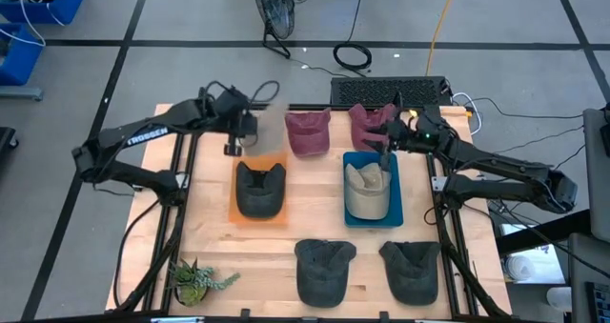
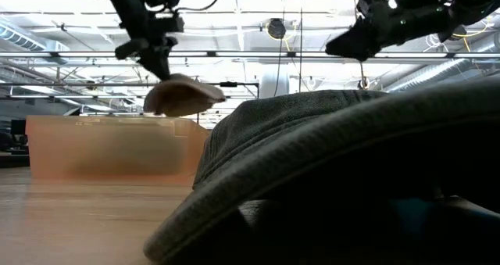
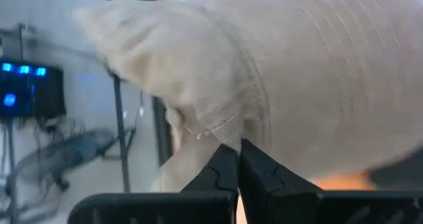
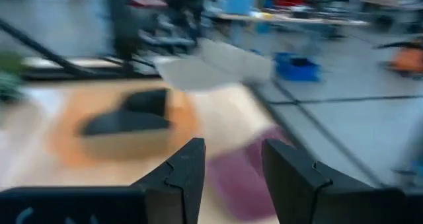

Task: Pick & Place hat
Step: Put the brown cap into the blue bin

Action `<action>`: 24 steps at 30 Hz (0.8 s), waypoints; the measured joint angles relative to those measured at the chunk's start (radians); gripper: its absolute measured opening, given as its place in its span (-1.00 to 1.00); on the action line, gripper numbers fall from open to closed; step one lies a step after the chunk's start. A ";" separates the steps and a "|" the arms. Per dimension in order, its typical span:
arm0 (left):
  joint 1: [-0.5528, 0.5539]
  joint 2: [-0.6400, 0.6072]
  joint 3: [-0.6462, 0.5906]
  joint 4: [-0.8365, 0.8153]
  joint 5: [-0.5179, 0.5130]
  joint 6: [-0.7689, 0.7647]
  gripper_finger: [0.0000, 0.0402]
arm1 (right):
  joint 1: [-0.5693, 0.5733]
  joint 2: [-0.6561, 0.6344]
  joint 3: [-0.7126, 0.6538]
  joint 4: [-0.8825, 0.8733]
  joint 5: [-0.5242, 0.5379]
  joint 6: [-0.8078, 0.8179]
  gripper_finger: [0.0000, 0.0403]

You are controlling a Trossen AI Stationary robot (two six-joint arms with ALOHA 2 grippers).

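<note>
- Now my left pincer (image 1: 250, 125) is shut tight on the tan hat (image 1: 270, 123), up in the air.
- Below and just toward me sits the orange tray (image 1: 259, 213), holding a dark hat (image 1: 260, 190).
- My right pincer (image 1: 379, 142) waits open, farther off.

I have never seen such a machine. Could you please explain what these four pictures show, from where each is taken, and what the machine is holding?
This is a robot with two dark arms at a wooden table. One camera looks straight down from above, one sits at table height, and one rides on each wrist.

On the table lie several caps: a dark one on an orange mat, a beige one on a blue mat, two maroon ones at the back, two grey ones in front, and a small plant.

The left gripper is shut on a pale cap, lifted above the table. The right gripper is open and empty, above the blue mat.
</note>
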 joint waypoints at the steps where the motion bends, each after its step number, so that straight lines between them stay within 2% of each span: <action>1: -0.033 0.000 0.000 0.009 0.017 -0.030 -0.98 | 0.010 0.012 0.000 0.026 -0.045 0.021 -0.33; 4: -0.130 0.003 0.000 0.057 0.067 -0.125 -0.97 | 0.079 0.065 0.000 0.143 -0.134 0.089 -0.33; 8: -0.262 0.052 -0.001 0.097 0.068 -0.218 -0.98 | 0.195 0.154 0.017 0.261 -0.130 0.087 -0.32; 12: -0.364 0.091 0.001 0.167 0.066 -0.300 -0.98 | 0.308 0.243 0.131 0.227 -0.014 0.046 -0.27; 18: -0.447 0.151 0.000 0.311 0.067 -0.419 -0.97 | 0.459 0.432 0.268 0.190 0.140 0.019 -0.12; 21: -0.483 0.176 0.000 0.338 0.065 -0.421 -0.98 | 0.487 0.505 0.327 0.154 0.232 0.014 -0.06; 24: -0.509 0.192 0.000 0.364 0.065 -0.429 -0.97 | 0.490 0.564 0.369 0.141 0.241 0.052 -0.04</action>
